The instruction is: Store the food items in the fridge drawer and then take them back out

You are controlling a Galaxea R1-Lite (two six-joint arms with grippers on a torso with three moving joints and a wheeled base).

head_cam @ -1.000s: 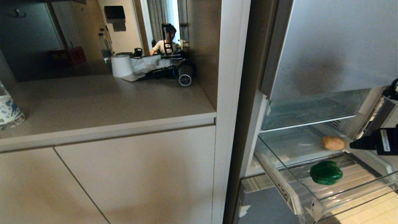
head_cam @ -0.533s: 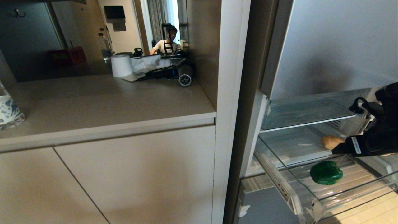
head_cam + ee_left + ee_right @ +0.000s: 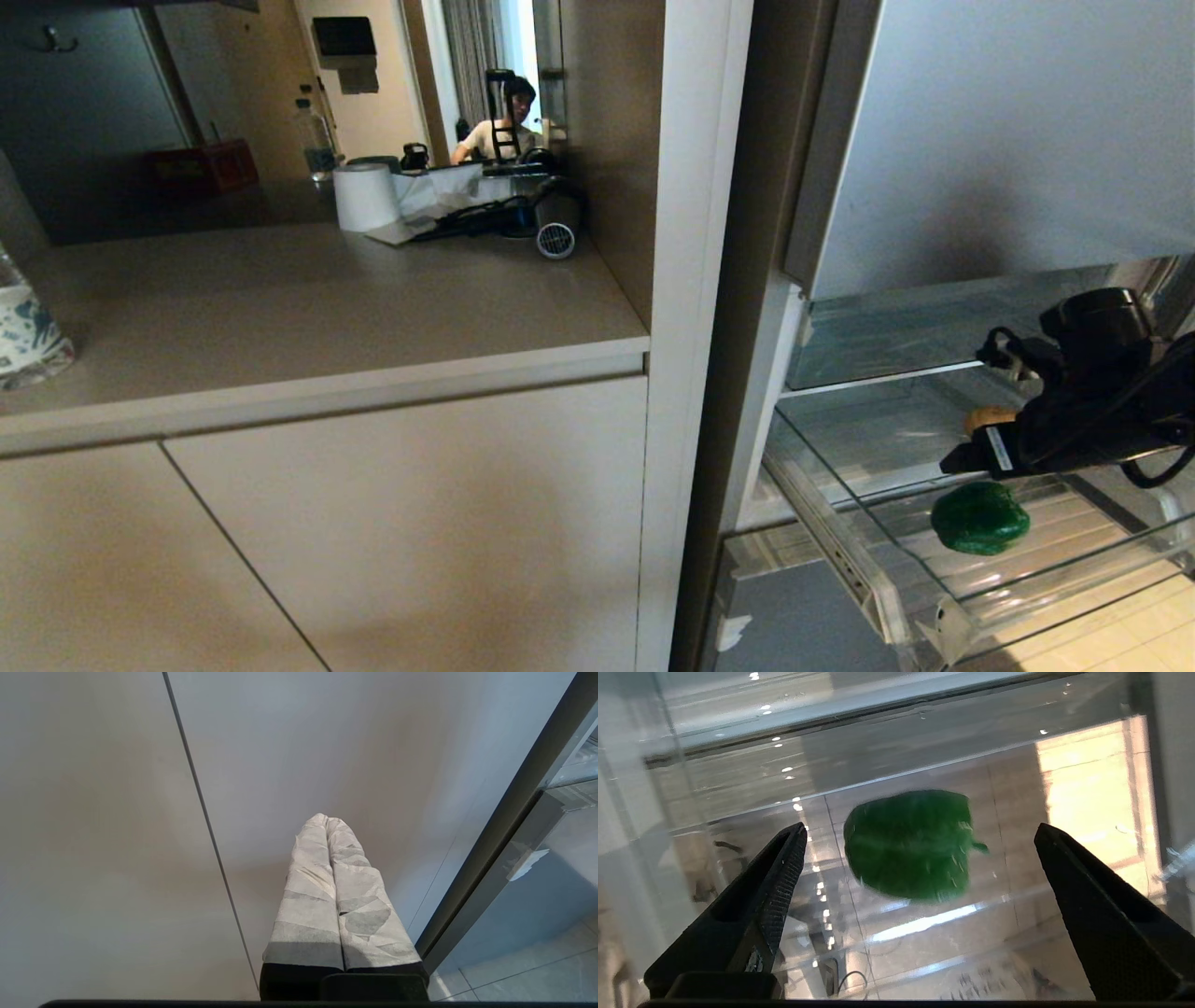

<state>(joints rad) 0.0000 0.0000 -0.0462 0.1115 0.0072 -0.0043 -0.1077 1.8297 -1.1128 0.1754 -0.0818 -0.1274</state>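
Black right gripper (image 3: pixel 952 460) has advanced over green pepper (image 3: pixel 979 518).

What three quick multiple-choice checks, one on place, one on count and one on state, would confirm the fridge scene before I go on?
1. Where is the green bell pepper?
A. On the counter
B. In the pulled-out fridge drawer
C. On the floor

2. How many food items show at the fridge?
A. One
B. Two
C. Four

3. How is the right gripper?
A. Shut on the pepper
B. Shut and empty
C. Open, holding nothing

Answers:
1 B: the pepper lies on the clear bin's ribbed bottom.
2 B: the pepper and the tan-brown lump, partly hidden behind the right arm.
3 C: the right wrist view shows the fingers spread wide, with the pepper between them but beyond the tips.
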